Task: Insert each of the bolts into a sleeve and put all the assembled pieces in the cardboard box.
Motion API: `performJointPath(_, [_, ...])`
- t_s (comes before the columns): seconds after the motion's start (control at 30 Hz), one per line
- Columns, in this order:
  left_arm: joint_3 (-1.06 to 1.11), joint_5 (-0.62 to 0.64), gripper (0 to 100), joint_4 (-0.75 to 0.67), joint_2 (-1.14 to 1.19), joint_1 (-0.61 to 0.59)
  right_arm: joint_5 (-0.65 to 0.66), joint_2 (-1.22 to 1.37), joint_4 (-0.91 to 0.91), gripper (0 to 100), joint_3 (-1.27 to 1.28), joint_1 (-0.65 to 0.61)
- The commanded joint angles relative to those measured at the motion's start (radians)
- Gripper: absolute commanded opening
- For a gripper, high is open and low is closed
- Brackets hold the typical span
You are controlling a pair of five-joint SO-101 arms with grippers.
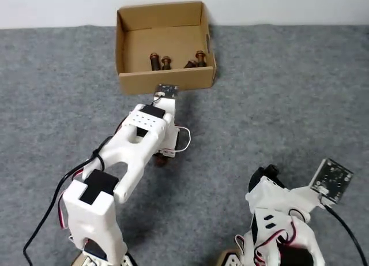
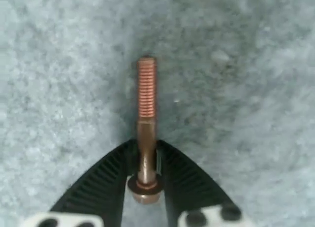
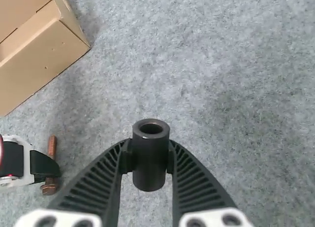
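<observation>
Gripping bolt (image 2: 146, 104) near head, left fingers (image 2: 108, 182) clamp shank, threaded end jutting past tips. Cardboard box (image 1: 164, 80) just ahead of them, several apparently assembled pieces (image 1: 155, 61) inside. Right fingers (image 3: 192, 182) clamp sleeve (image 3: 150, 163), bore unfilled. Remaining, by my judgement: insertion, then boxing.

1 bolt (image 2: 146, 119); 1 sleeve (image 3: 150, 155); 1 cardboard box (image 1: 164, 81); seemingly 4 assembled pcs (image 1: 155, 61) inside.
</observation>
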Motion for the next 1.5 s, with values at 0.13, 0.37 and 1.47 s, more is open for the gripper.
performJointPath(0.13, [-0.133,0.267,0,0.166,-0.009,-0.04,-0.012,-0.007,-0.027,0.8,-0.006,0.007])
performJointPath(0.37, [-0.389,0.634,0,0.4,-0.008,-0.149,-0.012,-0.007,-0.027,0.8,-0.006,0.008])
performJointPath(1.47, [-0.552,0.199,21,0.56,-0.002,-0.37,-0.011,-0.007,-0.027,0.8,-0.006,0.012])
